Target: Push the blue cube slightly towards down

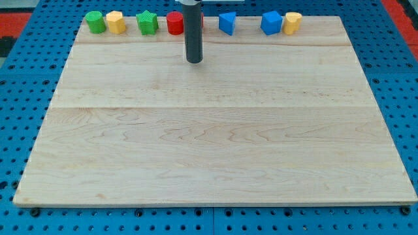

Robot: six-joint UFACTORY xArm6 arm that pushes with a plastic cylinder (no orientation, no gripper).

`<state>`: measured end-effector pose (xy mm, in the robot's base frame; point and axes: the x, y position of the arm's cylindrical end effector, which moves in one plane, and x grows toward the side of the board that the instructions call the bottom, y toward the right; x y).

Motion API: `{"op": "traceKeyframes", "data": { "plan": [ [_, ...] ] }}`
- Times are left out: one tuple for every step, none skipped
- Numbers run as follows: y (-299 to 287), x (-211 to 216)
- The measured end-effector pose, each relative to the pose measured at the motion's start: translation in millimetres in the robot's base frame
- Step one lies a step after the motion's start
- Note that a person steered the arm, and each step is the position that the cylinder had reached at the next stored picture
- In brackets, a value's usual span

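Light wooden board [215, 150] on a blue perforated table [19, 78], grain running left to right. Along the view's top edge, a row of small blocks: green cylinder-like block [95, 21], yellow block [115, 22] touching it, green star-shaped block [147, 23], red cylinder [174, 23], a sliver of another red block [202, 19] half hidden behind the rod, blue wedge-like block [226, 23], then blue cube [271, 22] with a yellow cylinder-like block [292, 23] touching on the view's right. Blue cube near the top right of the board, turned a little so one corner faces the view's bottom; no clear long axis. Dark straight rod dropping from the view's top, my tip [194, 61] resting just below the red cylinder, well apart from the blue cube and to the view's left of it. No jaws to open or close: only the bare rod, touching no block.
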<state>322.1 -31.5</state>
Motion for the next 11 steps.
{"op": "traceKeyframes", "data": {
  "plan": [
    [0,0],
    [62,8],
    [193,8],
    [316,-20],
    [357,-94],
    [355,-130],
    [352,-131],
    [352,-131],
    [334,-131],
    [319,-131],
    [319,-131]
  ]
}}
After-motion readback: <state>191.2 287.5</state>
